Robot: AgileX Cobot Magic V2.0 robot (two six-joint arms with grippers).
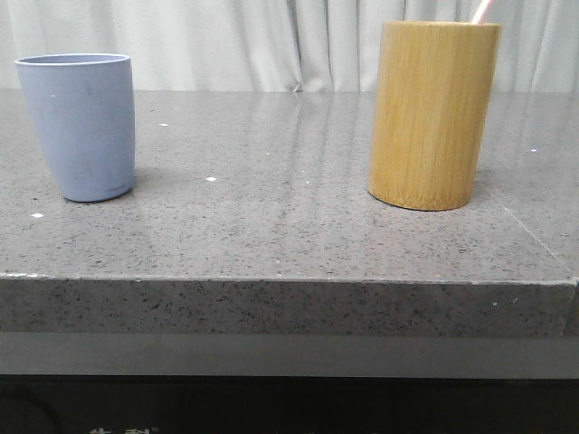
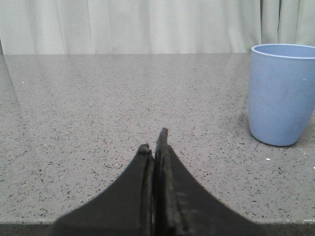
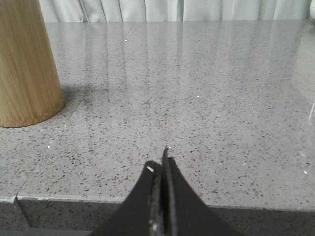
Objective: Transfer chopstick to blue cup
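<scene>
The blue cup (image 1: 80, 125) stands upright at the left of the grey stone table; in the left wrist view the blue cup (image 2: 282, 93) is ahead and off to one side of my left gripper (image 2: 154, 142), which is shut with nothing in it. The pale pink chopstick (image 1: 482, 11) pokes out of the top of a tall bamboo holder (image 1: 431, 114) on the right. My right gripper (image 3: 162, 162) is shut and empty near the table's front edge, with the bamboo holder (image 3: 25, 64) ahead and to the side.
The table's front edge (image 1: 289, 280) runs across the front view, with a drop below it. A pale curtain (image 1: 271, 45) hangs behind the table. Bare stone surface (image 1: 262, 181) lies between the cup and the holder.
</scene>
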